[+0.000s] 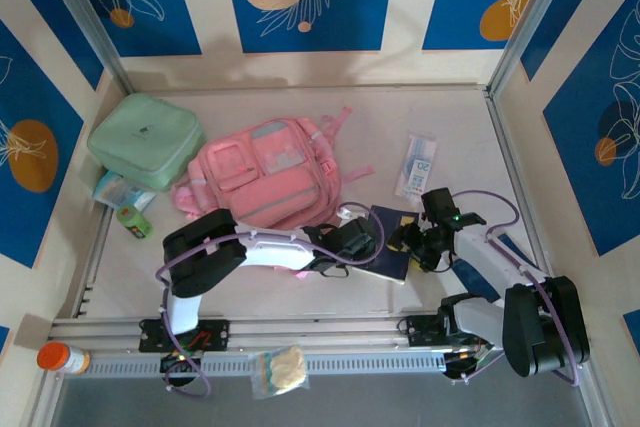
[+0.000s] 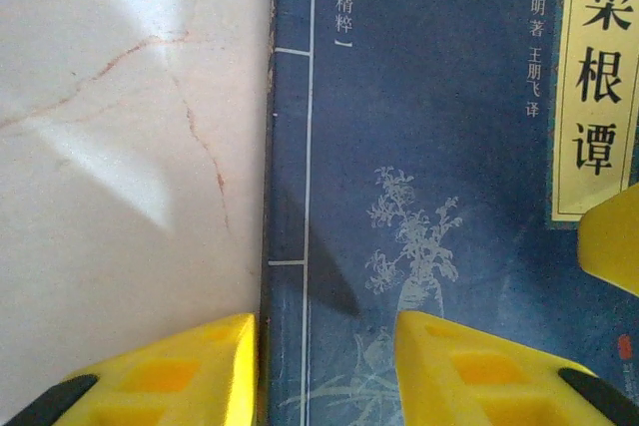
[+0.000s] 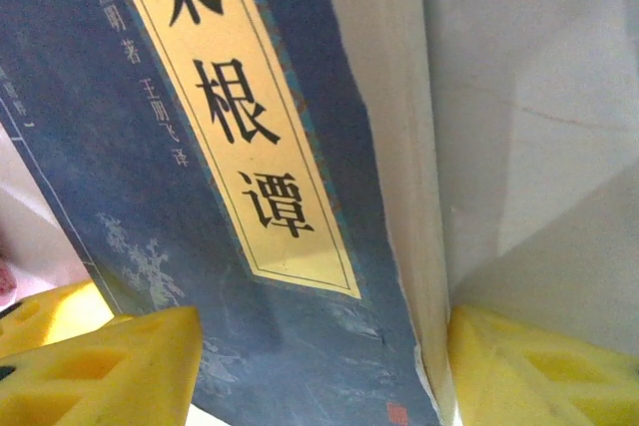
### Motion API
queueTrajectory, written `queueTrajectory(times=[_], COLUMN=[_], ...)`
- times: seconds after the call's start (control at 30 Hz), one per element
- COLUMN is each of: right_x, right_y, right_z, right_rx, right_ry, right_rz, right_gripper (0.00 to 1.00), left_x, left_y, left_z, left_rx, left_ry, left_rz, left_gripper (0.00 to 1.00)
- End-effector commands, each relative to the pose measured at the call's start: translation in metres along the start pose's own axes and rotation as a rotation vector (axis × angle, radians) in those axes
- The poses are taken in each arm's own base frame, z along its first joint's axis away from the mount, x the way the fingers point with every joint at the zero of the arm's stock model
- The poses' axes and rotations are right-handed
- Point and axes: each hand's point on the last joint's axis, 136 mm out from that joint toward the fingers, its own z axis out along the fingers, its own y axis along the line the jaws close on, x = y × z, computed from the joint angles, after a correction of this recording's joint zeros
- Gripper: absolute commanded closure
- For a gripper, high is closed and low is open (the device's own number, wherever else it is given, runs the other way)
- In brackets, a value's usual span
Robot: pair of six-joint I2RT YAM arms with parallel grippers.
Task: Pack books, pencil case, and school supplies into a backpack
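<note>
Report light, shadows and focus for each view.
Top external: even light, only soft shadows on the table. Left wrist: bright patches and grey shadow bands on the tabletop; navy book print sharp, yellow fingers soft. Right wrist: book label readable, near fingers blurred.

Navy book [image 2: 429, 197], pink backpack [image 1: 265, 172], mint case [image 1: 145, 139]

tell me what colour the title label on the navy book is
The title label is pale yellow with black characters; the right wrist view shows it best.
</note>
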Motion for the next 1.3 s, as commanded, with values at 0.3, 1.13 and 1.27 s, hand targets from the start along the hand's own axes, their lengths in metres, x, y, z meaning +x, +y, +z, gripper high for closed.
queueTrajectory(times=[0.3, 1.13, 1.27], right_x=[0.008, 0.008, 0.010], right_y=[0.040, 0.025, 0.032], right_z=[-0.029, -0.050, -0.049], right_rx=[-0.149, -0.018, -0.048], right_ry=[-0.010, -0.016, 0.002], right_rz=[-0.146, -0.135, -0.138], right_gripper=[0.41, 0.67, 0.73], left_x=[0.013, 0.016, 0.017], left_y=[0.004, 0.018, 0.014], left_z=[0.012, 0.011, 0.013], left_rx=[0.015, -0.031, -0.014], left_ry=[0.025, 0.030, 0.037], left_rz=[-0.016, -0.007, -0.006], left_gripper=[0.62, 0.61, 0.61])
